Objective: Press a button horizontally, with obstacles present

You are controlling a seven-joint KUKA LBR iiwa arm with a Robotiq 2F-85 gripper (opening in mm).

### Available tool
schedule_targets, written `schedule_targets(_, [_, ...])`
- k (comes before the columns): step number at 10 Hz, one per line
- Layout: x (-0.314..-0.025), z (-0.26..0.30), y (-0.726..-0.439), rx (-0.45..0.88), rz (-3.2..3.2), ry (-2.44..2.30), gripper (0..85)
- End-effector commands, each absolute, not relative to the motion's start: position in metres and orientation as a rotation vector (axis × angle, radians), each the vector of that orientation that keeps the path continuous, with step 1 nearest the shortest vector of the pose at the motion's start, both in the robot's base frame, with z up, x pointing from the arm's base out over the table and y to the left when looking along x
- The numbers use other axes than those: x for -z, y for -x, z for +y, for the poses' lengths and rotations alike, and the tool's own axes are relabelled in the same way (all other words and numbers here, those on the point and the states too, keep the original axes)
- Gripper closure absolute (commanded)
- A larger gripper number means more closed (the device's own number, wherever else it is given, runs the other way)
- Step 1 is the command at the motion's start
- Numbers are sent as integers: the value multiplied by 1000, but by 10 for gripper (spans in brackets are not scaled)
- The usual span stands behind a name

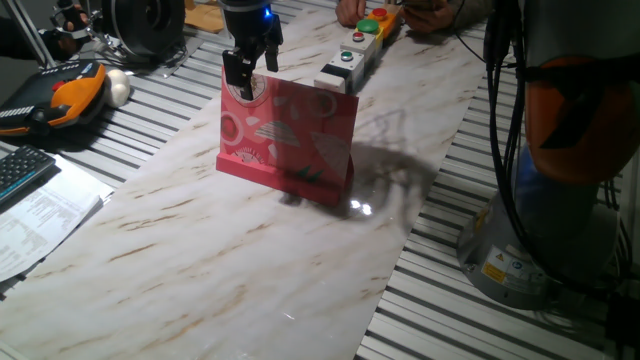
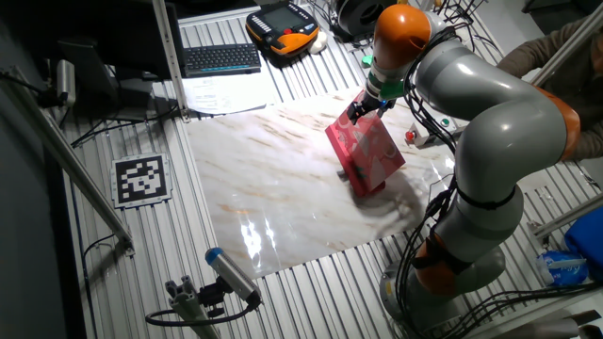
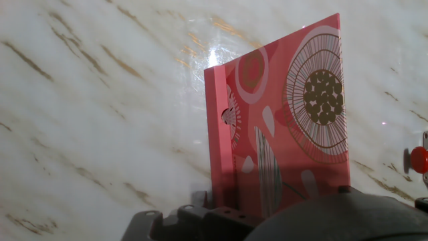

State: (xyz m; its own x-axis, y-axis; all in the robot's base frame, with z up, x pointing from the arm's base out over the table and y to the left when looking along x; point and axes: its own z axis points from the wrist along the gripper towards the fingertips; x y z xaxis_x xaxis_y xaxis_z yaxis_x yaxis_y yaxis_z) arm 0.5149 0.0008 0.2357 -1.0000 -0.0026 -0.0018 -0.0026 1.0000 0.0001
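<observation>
Red round button (image 3: pixel 419 158) cut off at hand view's right edge; one black two-finger gripper (image 1: pixel 247 72) tip visible in front of pink-red flowered card board (image 1: pixel 290 135).

The claw (image 2: pixel 362 107) hangs at the top edge of the upright pink-red card board (image 2: pixel 369 153).

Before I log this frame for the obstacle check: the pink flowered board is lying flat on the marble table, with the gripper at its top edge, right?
Not quite. The pink flowered board is standing upright on its base lip, not lying flat; one fixed view shows it clearly. The rest holds: it is on the marble table, and the gripper is at its top edge.
</observation>
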Motion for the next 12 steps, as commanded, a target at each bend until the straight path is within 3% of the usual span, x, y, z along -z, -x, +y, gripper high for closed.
schedule_targets(1, [-236,1,-515,218,3207,180,850])
schedule_targets(12, [-236,1,-515,209,3211,273,850])
